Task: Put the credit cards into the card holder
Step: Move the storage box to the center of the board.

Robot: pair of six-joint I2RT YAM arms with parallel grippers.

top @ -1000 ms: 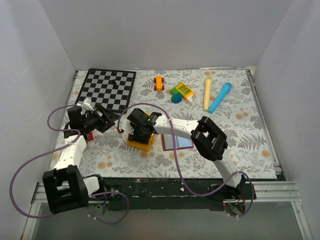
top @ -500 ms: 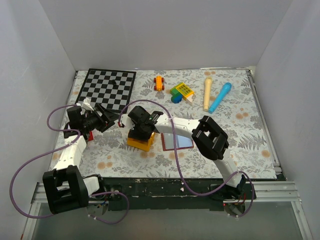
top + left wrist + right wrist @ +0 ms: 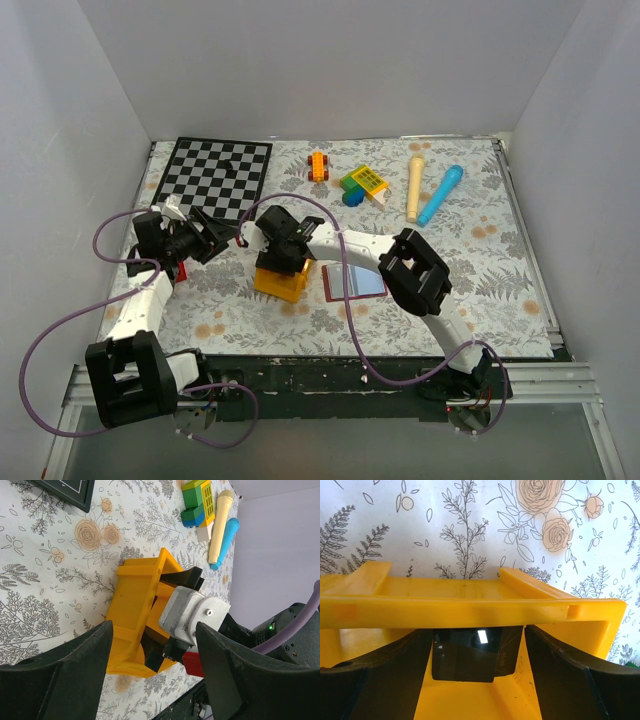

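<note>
1. Since a second ago, the right gripper (image 3: pixel 279 243) has shifted slightly toward the far side of the table, so more of the yellow bin (image 3: pixel 280 286) shows below it. Its jaws have also spread wider.
2. The left arm has kept its place, with the left gripper (image 3: pixel 222 238) pointing at the bin from the left.
3. In the right wrist view, the right gripper (image 3: pixel 472 640) stands wide open and grips nothing. Its fingers (image 3: pixel 370 680) straddle the inside of the bin (image 3: pixel 470 605).
4. The credit cards (image 3: pixel 465 660) lie flat on the bin floor between those fingers. Two black cards overlap, and the lower one is turned slightly so that it sticks out to the right.
5. The near edge of the top card runs across the gap from finger to finger. The bin wall hides the far part of the cards, so I cannot tell their long axis for certain.
6. The left gripper (image 3: pixel 152 630) is also open, with nothing held. The bin (image 3: pixel 132 605) lies ahead of it.
7. The card holder (image 3: pixel 352 281) lies open on the table just right of the bin, apart from the cards. Its pale blue inside faces up, and its long axis runs left to right.
</note>
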